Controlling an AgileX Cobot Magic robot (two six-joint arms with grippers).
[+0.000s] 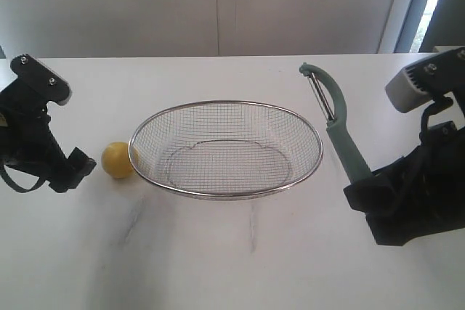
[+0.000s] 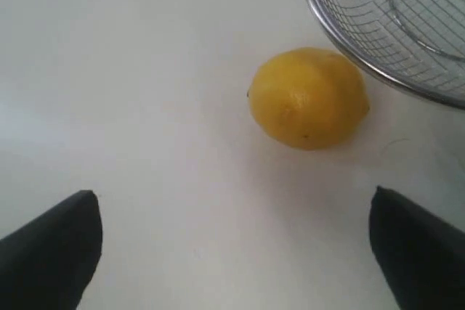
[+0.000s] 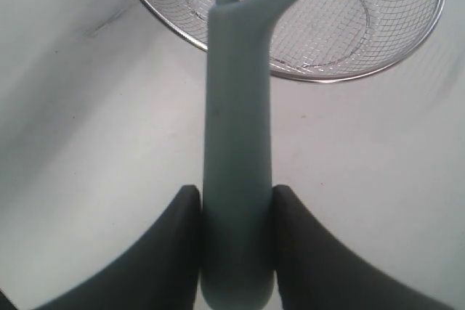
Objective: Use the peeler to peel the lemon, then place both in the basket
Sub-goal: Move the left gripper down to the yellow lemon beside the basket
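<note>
The yellow lemon [image 1: 118, 160] [image 2: 308, 97] lies on the white table, touching the left rim of the wire-mesh basket [image 1: 311, 130] [image 2: 341, 41] [image 3: 407, 47]. My left gripper [image 1: 81, 167] [image 2: 236, 215] is open, just left of the lemon, with nothing between its fingers. My right gripper [image 1: 361, 183] [image 3: 237, 201] is shut on the lower end of the peeler's [image 1: 336, 117] [image 3: 238, 136] teal-green handle. The peeler stands up off the table, right of the basket, its loop head and blade pointing away toward the back.
The white table [image 1: 240, 259] carries only the basket, in the middle, and the lemon. A pale wall runs behind the table's far edge, with a window strip at the far right.
</note>
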